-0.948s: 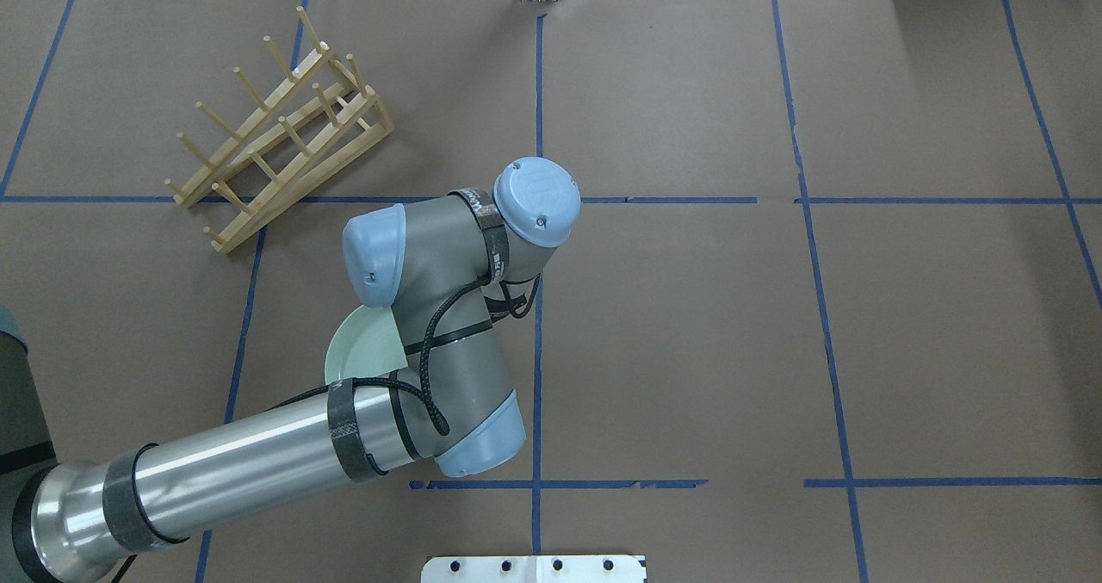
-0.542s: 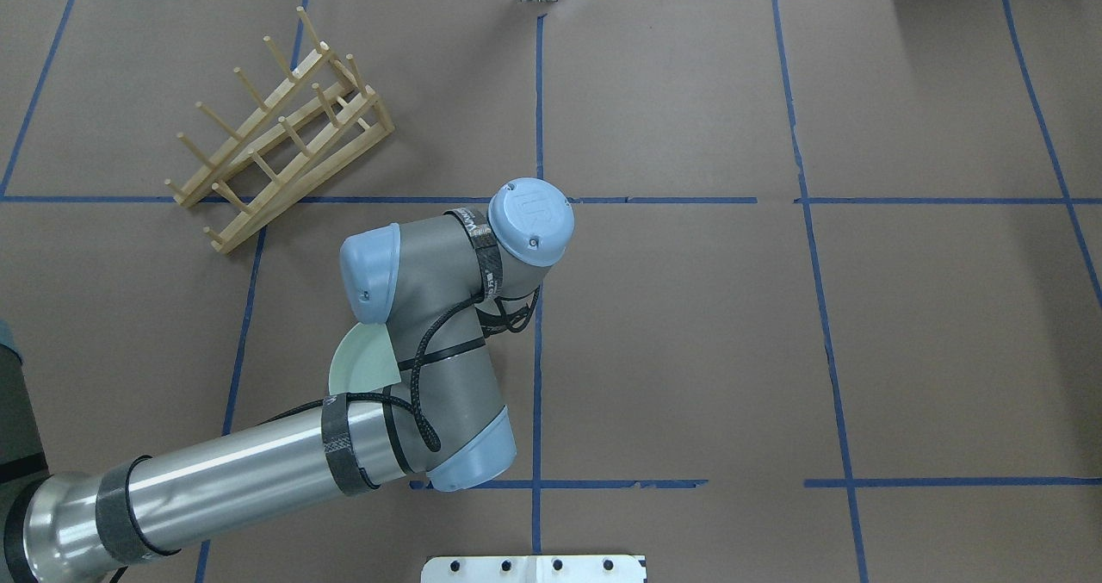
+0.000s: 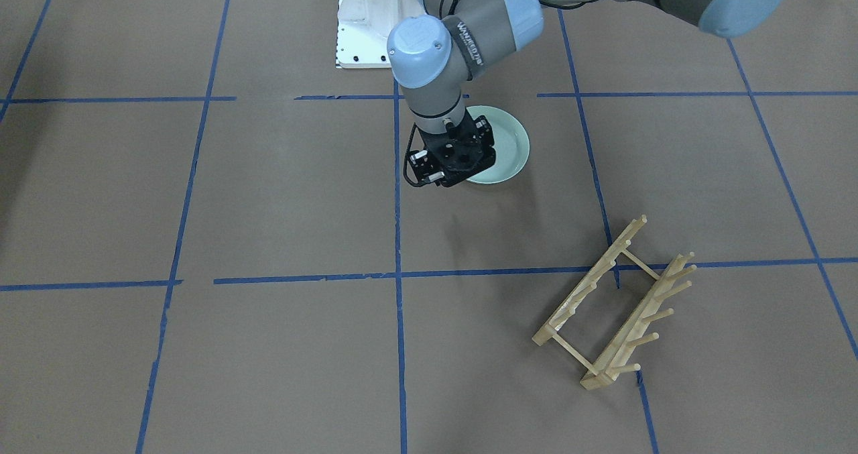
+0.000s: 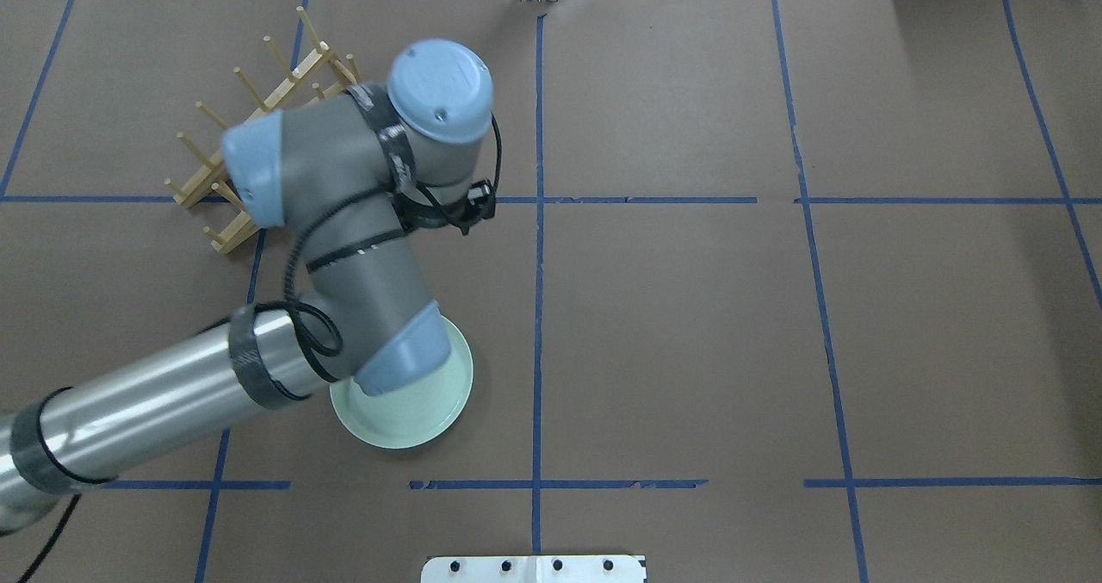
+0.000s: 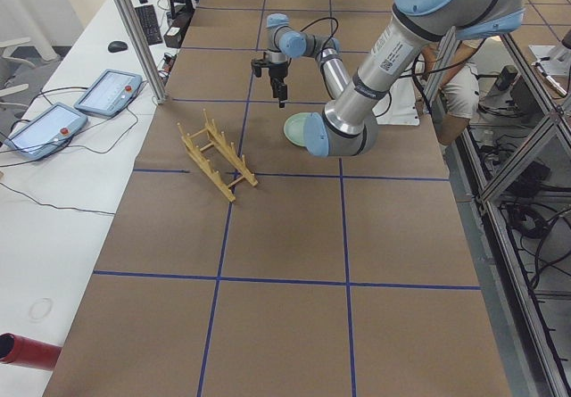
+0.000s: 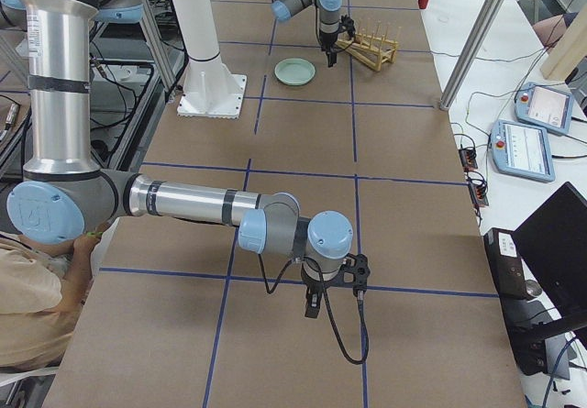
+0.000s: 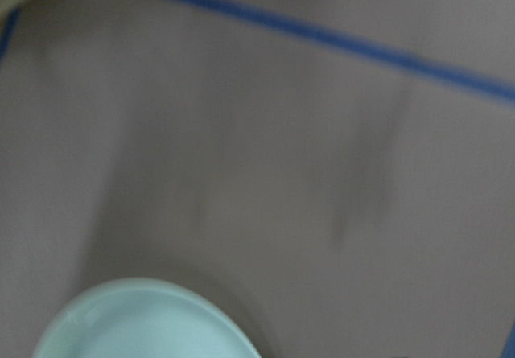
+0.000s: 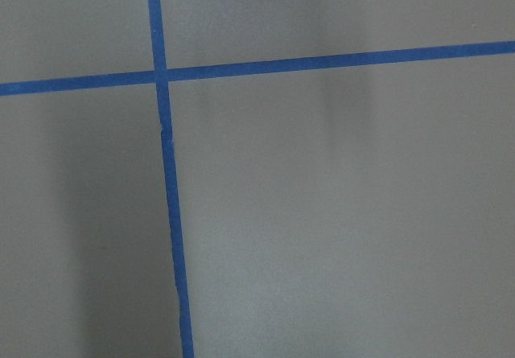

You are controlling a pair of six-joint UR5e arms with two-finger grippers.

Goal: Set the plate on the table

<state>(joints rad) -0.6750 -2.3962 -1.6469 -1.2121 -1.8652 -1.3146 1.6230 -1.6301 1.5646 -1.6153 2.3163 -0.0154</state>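
Observation:
The pale mint-green plate lies flat on the brown table, near the robot's base. It also shows in the overhead view, partly under my left arm, and at the bottom of the left wrist view. My left gripper hangs above the table just beside the plate's rim. It is empty and looks open. My right gripper points down over the table far from the plate. I cannot tell whether it is open or shut.
The light wooden peg rack stands on the table beyond the plate, and my left wrist partly covers it in the overhead view. The white robot base plate sits at the table's near edge. Blue tape lines cross the table.
The plate was half hidden under my left wrist. Now it lies flat and mostly uncovered on the table. My left wrist has swung away toward the rack.

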